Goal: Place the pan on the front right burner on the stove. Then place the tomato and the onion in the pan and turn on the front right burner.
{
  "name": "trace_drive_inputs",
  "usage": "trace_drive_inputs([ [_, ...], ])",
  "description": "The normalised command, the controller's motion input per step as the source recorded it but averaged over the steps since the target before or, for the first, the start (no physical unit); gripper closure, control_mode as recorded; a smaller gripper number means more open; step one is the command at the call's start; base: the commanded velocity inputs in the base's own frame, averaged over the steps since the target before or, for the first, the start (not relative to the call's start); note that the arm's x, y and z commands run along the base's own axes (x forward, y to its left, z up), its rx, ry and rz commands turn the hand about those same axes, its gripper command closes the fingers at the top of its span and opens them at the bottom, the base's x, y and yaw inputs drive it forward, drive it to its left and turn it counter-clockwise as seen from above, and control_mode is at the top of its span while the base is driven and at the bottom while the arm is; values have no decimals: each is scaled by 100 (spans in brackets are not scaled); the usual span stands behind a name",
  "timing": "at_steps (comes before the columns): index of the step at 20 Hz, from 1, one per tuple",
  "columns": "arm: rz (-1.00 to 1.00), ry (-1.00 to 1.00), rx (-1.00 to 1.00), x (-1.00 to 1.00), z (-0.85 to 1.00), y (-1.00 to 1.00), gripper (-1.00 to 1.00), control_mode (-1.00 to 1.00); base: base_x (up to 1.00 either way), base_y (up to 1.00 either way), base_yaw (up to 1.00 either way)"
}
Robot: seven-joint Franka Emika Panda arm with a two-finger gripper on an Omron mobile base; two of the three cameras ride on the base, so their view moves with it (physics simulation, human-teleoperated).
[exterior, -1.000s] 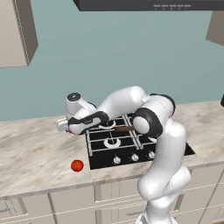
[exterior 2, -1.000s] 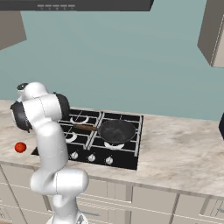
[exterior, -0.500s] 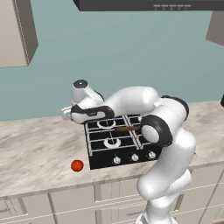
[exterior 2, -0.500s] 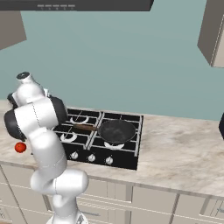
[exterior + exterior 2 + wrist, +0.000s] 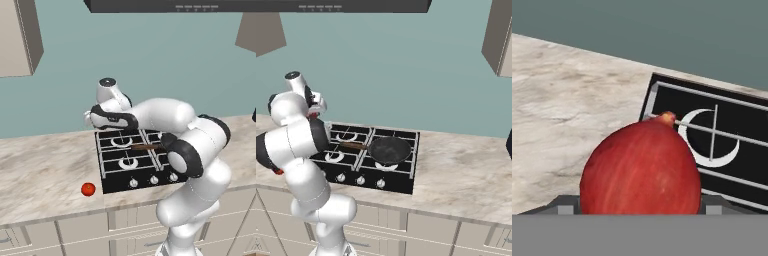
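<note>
A red onion (image 5: pixel 641 167) is seen clamped in the gripper (image 5: pixel 91 119) (hand view); the pan (image 5: pixel 389 150) is seen on the stove (image 5: pixel 401 176), the tomato (image 5: pixel 88 189) near the counter (image 5: pixel 40 170) edge.

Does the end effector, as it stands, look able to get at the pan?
Probably yes. The end effector, gripping the onion, hangs near the stove's left side. The pan lies open and empty on the right, with only its low handle between.

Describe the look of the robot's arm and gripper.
The arm is glossy white with rounded, bulging segments and dark grey-black bands at the joints; a round dark-capped joint tops the wrist. The gripper end is small, white and dark. No cables are visible.
</note>
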Motion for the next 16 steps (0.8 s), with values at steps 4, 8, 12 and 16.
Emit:
trace_drive_inputs([
  [4, 0, 0, 0, 0, 7, -72, 100, -100, 0, 0, 0],
  [8, 0, 0, 0, 0, 0, -81, 100, -100, 0, 0, 0],
  [12, 0, 0, 0, 0, 0, -81, 100, -100, 0, 0, 0],
  [16, 0, 0, 0, 0, 0, -75, 100, -100, 0, 0, 0],
])
